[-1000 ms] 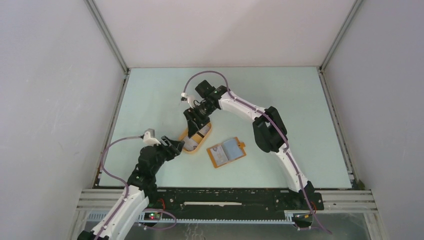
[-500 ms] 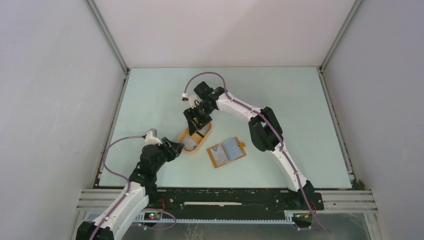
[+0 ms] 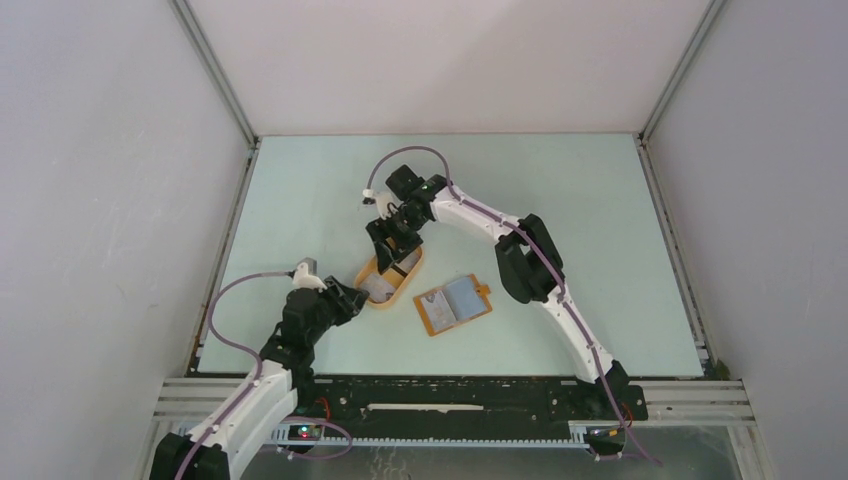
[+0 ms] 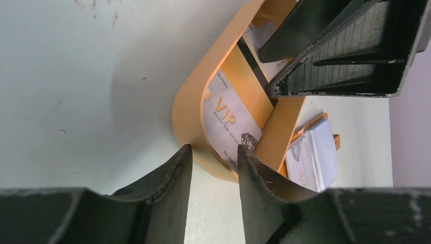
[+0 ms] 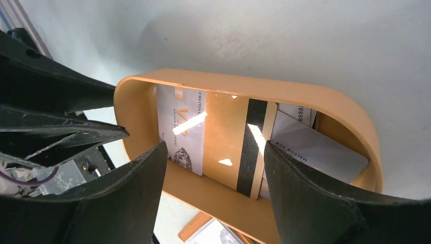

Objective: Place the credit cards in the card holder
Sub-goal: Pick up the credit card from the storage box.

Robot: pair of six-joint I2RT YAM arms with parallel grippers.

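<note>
Right wrist view: the cards lie flat and overlapping in an orange tray, not yet in the card holder, which lies open on the table just beside the tray. The right pincer hangs wide and empty above the cards. The left pincer stands narrow astride the tray's near end wall; whether it grips the wall cannot be told. Risks ahead: flat, stacked cards may offer no edge, so two could lift together or one slip free, and a loosely held tray could slide or tip under the push.
</note>
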